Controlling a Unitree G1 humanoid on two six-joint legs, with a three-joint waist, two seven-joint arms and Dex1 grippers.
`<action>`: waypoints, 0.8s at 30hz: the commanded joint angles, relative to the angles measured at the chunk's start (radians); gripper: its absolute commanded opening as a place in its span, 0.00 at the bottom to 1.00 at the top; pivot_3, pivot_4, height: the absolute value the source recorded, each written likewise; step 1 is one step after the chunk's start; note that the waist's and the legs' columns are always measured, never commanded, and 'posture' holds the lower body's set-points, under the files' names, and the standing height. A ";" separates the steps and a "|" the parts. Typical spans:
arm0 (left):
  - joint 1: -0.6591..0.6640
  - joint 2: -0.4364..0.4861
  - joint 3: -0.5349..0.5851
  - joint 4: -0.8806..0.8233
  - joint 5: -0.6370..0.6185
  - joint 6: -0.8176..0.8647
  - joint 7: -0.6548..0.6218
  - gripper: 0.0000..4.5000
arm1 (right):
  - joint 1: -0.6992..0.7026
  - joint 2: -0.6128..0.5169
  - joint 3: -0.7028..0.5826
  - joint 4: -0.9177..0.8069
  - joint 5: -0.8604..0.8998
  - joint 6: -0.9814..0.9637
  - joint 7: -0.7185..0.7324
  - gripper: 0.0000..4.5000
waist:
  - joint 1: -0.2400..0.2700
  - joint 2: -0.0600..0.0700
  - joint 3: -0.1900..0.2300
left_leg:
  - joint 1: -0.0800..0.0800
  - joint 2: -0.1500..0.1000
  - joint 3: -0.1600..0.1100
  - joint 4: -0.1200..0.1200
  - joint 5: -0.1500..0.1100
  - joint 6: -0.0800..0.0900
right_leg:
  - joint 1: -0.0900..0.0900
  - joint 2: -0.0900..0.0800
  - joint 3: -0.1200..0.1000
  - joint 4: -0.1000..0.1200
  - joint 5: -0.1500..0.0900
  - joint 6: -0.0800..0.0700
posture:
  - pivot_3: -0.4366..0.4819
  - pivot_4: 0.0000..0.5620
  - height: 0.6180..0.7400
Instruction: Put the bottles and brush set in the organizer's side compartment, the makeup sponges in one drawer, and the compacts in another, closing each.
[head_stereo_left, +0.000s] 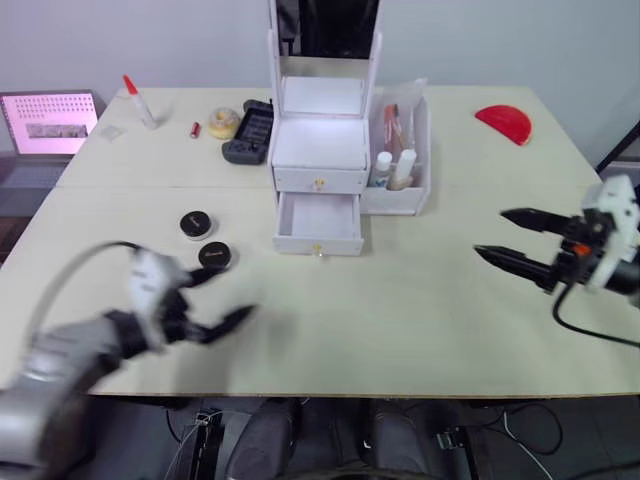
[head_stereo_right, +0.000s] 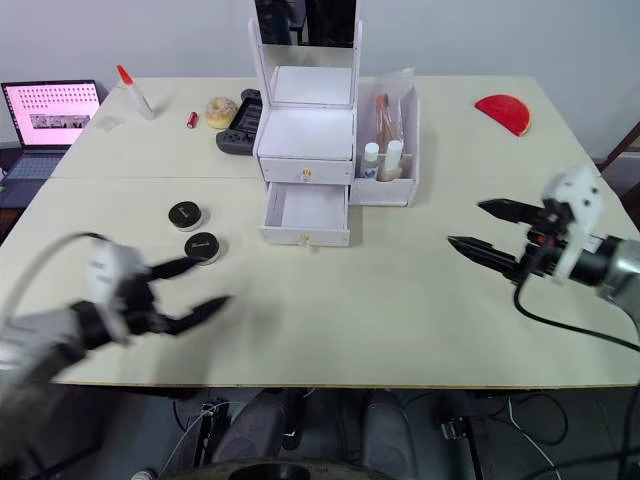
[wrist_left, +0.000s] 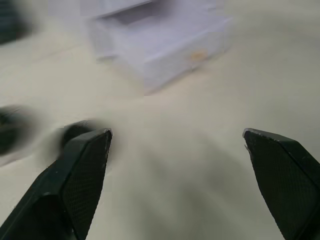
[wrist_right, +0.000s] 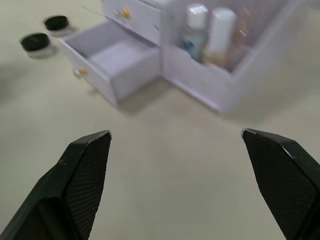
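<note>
The white organizer (head_stereo_left: 320, 150) stands at the table's far middle with its mirror upright. Its upper drawer (head_stereo_left: 319, 180) is shut and its lower drawer (head_stereo_left: 318, 220) is pulled out and empty. The side bin holds the two bottles (head_stereo_left: 393, 168) and the brush set (head_stereo_left: 392, 125). Two black compacts (head_stereo_left: 198, 224) (head_stereo_left: 216, 256) lie on the table left of the open drawer. My left gripper (head_stereo_left: 232, 292) hovers open, just in front of the nearer compact. My right gripper (head_stereo_left: 490, 232) is open over the table's right side, well clear of the organizer. The makeup sponges are out of view.
Along the far left lie a laptop (head_stereo_left: 50, 122), a glue bottle (head_stereo_left: 138, 102), a yellow roll (head_stereo_left: 222, 122) and a dark game controller (head_stereo_left: 249, 131). A red half-round object (head_stereo_left: 505, 122) sits at the far right.
</note>
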 joint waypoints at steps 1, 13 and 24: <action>0.026 0.082 0.128 0.181 -0.002 -0.070 -0.113 0.98 | 0.055 -0.015 -0.096 0.082 -0.036 -0.102 0.077 1.00 | -0.001 0.000 0.000 | 0.000 0.001 0.003 0.000 0.000 0.000 | -0.001 0.000 0.002 0.000 0.000 0.000 | 0.48 0.27 0.98; 0.066 0.173 0.241 0.511 0.056 -0.212 -0.166 0.98 | 0.203 0.018 -0.235 0.262 -0.075 -0.223 0.130 1.00 | 0.000 -0.001 0.000 | -0.001 0.009 0.014 -0.002 -0.005 -0.007 | -0.008 0.001 0.011 -0.001 0.002 -0.002 | 0.48 0.27 0.98; 0.031 0.173 0.182 0.464 0.044 -0.175 -0.140 0.98 | 0.224 0.044 -0.239 0.204 -0.056 -0.182 0.071 1.00 | -0.001 0.000 0.000 | -0.001 0.010 0.015 -0.003 -0.005 -0.008 | -0.010 0.002 0.011 -0.001 0.002 -0.003 | 0.48 0.27 0.98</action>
